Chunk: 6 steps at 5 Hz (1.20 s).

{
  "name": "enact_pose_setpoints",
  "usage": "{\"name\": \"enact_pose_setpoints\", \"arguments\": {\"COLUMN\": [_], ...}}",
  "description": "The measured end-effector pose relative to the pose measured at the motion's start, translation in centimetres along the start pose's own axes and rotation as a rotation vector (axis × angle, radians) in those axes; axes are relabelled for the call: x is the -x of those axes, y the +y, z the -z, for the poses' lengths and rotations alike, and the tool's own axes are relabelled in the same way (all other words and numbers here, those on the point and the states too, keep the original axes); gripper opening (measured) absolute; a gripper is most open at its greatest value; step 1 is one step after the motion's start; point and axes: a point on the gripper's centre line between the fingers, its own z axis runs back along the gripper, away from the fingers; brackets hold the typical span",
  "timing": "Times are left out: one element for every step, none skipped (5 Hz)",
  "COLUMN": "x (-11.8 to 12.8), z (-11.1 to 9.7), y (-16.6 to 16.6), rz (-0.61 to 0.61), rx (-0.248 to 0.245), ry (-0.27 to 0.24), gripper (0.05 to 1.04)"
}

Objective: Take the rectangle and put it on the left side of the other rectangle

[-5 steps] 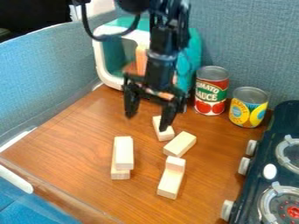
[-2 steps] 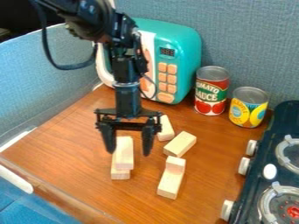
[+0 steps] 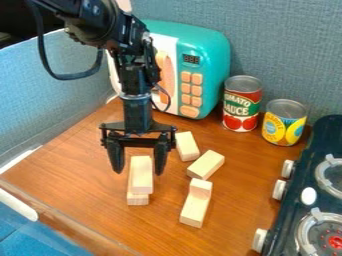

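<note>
The black gripper is open, its two fingers hanging wide apart around the far end of the left stack, with nothing held between them. In that stack, one wooden rectangle lies on top of another rectangle, whose near end and left edge show beneath it. To the right, a smaller block sits at the far end of a third rectangle. Beyond these, one wooden block lies at an angle on the table, and a further block lies just right of the gripper.
A teal toy microwave stands behind the arm. Right of it are a tomato sauce can and a yellow can. The toy stove borders the wooden table on the right, with a grey partition at the left.
The gripper has moved left and toward the camera, from near the far blocks to the left stack, and now faces it squarely. The blocks look unmoved.
</note>
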Motion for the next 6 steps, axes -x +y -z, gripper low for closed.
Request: {"name": "enact_pose_setpoints", "arguments": {"x": [-0.3,-0.7,-0.9,-0.8,-0.6,-0.9], "z": [-0.1,0.0,0.2,0.6,1.7,3.1], "y": [0.2,0.1,0.0,-0.1,0.2,0.8], "rz": [-0.018,-0.016,-0.034,-0.048,-0.065,-0.059], "rx": [-0.022,-0.012,-0.007,0.001,-0.011,-0.068], "ry": [-0.020,-0.036,-0.043,-0.054,-0.043,-0.040], "gripper": [0.999,1.000,1.000,1.000,1.000,1.000]}}
